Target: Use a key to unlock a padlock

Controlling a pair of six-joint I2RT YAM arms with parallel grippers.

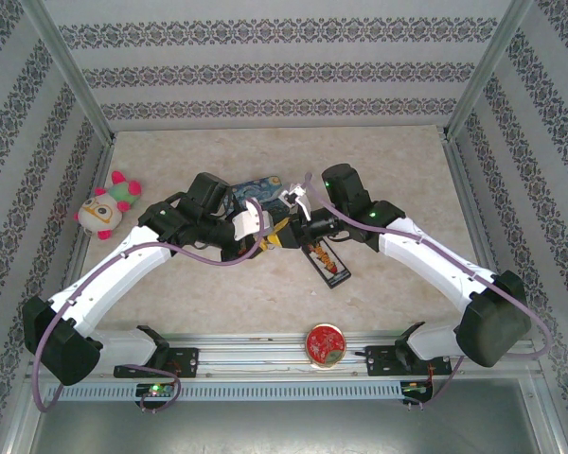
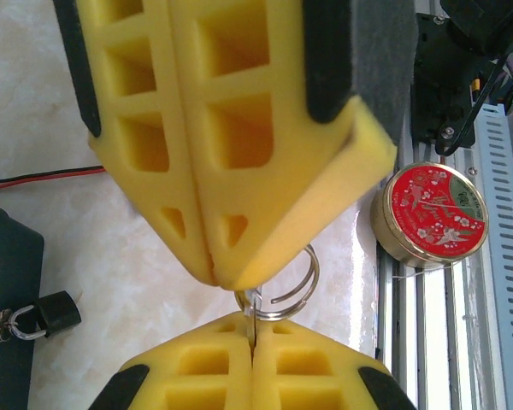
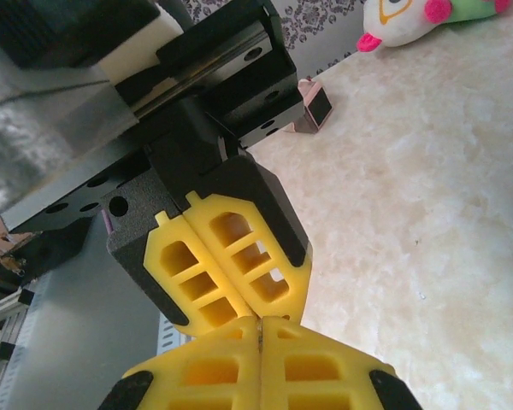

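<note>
Seemingly mid-handover: left gripper [image 2: 252,337] and right gripper [image 3: 261,329] are both clamping jaws on the tiny grey metal key [image 2: 253,313], apart from the blue tin [image 2: 8,273]; black silver-shackled padlock [image 2: 50,313] away from the key; next needing keyhole alignment

Lab-type robot test cell: patterned wall panels [image 1: 265,76], aluminium frame posts [image 1: 70,71], marble-look bench [image 1: 407,161] and slotted cable duct [image 1: 265,390] were present.

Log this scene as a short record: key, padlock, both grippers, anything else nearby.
left gripper: shut on the key
right gripper: shut on the key, tip to tip with the left
key: pinched between both, its wire ring hanging free
padlock: lying beside a dark case, apart from both grippers
nearby: round red tin
</note>
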